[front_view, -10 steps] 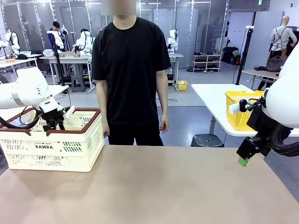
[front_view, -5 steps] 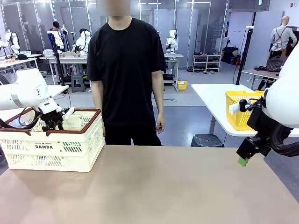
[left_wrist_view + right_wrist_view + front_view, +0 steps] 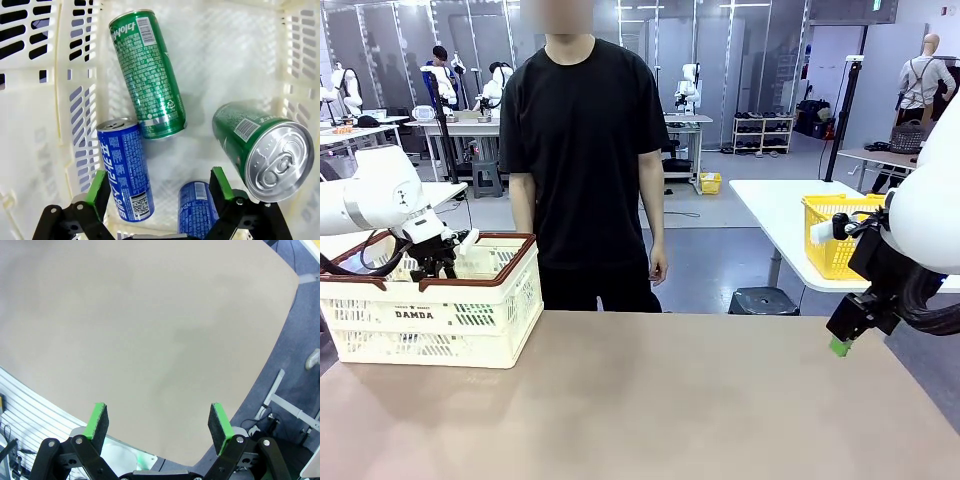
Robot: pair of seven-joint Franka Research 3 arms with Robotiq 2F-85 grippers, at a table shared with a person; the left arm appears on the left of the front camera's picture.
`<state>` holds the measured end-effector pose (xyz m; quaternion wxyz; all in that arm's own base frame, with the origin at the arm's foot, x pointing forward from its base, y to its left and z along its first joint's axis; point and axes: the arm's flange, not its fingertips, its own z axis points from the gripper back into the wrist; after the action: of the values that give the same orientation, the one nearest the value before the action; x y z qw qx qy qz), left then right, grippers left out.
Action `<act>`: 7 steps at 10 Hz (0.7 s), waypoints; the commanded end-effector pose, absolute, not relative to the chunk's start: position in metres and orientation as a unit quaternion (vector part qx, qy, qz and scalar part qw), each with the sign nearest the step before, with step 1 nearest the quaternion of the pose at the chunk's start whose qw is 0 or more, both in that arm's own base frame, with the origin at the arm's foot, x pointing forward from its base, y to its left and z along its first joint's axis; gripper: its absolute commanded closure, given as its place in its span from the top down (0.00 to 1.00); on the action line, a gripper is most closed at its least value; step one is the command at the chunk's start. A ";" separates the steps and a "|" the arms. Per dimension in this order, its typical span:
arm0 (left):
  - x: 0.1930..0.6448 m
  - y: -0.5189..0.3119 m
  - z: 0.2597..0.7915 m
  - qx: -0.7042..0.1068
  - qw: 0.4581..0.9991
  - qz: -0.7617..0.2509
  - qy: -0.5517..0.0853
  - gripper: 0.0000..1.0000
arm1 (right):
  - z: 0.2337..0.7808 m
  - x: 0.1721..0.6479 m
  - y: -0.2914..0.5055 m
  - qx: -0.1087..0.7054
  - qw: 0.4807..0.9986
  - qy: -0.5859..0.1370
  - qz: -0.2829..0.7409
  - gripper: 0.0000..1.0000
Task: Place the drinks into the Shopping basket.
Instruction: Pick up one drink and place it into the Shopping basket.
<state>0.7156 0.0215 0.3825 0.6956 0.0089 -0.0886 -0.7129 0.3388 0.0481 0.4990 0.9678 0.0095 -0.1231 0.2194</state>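
Task status: judged near or at its end; four cans lie inside the Shopping basket (image 3: 430, 310), and the bare stretch of bench (image 3: 650, 400) in the front view carries no can.
Left to do: apparently only pulling the left arm out of the basket; whether more drinks wait out of frame cannot be told.
Drinks, green: one green can (image 3: 148, 75) lying on its side on the basket floor; a second green can (image 3: 262, 150) near the lens, silver top and pull-tab facing the camera.
Drinks, blue: one blue can (image 3: 124, 167) lying beside the basket wall, touching the first green can's end; another blue can (image 3: 196, 207) partly hidden low between the fingers.
Shopping basket: cream lattice sides, reddish-brown rim, dark lettering; stands at the bench's left end.
Left pincer (image 3: 161, 187): inside the basket above the cans, jaws spread wide, gripping nothing.
Right pincer (image 3: 159, 422): hanging over the bench's right edge, jaws spread wide, empty.
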 end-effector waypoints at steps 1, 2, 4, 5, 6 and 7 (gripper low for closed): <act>0.716 0.022 0.383 0.009 0.696 -0.713 -0.089 1.00 | 0.497 0.337 0.047 0.014 0.967 -0.123 0.221 1.00; 0.705 0.014 0.401 0.020 0.695 -0.712 -0.099 1.00 | 0.497 0.337 0.047 0.014 0.967 -0.123 0.221 1.00; 0.675 -0.003 0.433 0.025 0.687 -0.717 -0.113 1.00 | 0.497 0.337 0.047 0.014 0.967 -0.123 0.221 1.00; 0.663 -0.012 0.445 0.018 0.680 -0.722 -0.128 1.00 | 0.497 0.337 0.047 0.014 0.967 -0.123 0.221 1.00; 0.651 -0.020 0.456 0.021 0.676 -0.723 -0.138 1.00 | 0.497 0.337 0.047 0.014 0.967 -0.123 0.221 1.00; 0.637 -0.027 0.472 0.052 0.668 -0.727 -0.150 1.00 | 0.497 0.337 0.047 0.014 0.967 -0.123 0.221 1.00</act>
<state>0.6630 -0.0268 0.4745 0.6741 0.0354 -0.1263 -0.7269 0.3388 0.0481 0.4990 0.9678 0.0095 -0.1231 0.2194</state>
